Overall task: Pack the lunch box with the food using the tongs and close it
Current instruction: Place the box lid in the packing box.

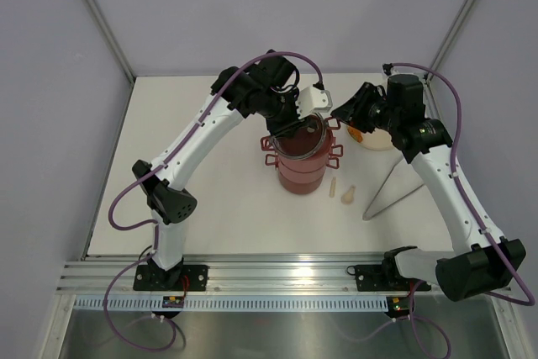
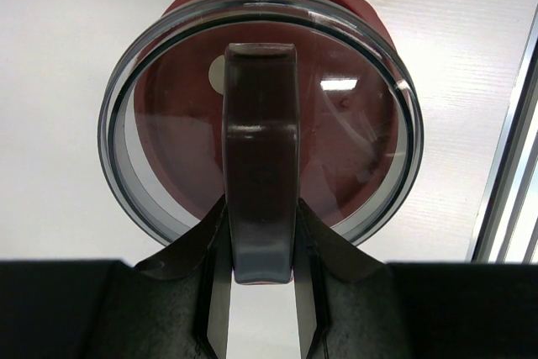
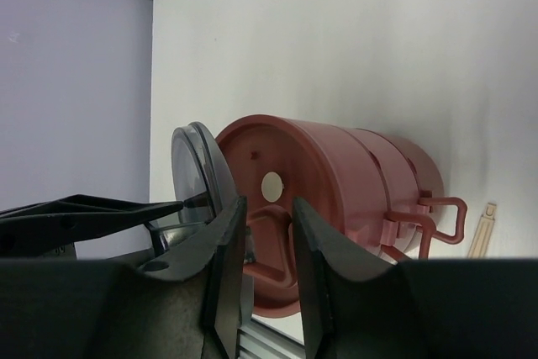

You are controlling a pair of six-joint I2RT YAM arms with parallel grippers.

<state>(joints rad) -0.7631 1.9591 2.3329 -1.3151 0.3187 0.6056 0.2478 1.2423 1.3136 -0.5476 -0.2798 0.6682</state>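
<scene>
Lid (image 2: 160,166) rigid, light, slick plastic; left gripper (image 2: 261,292) pinches its handle bar; right gripper (image 3: 267,266) part-open, empty; lid held above lunch box (image 1: 300,166).

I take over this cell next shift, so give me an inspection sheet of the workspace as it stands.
Surface: white table, no spills seen.
Job's things: lunch box stacked in three tiers, upright; grey top lid held above it, not seated; tongs lying on the table right of it; food orange, on plate.
Clutter: beige spoon and small stick beside the box.
Grippers: left gripper clamps the lid's handle; right gripper near the lid, jaws apart, holding nothing.
Cables: purple cable looped along each arm.
Surroundings: grey walls, aluminium rail in front.
</scene>
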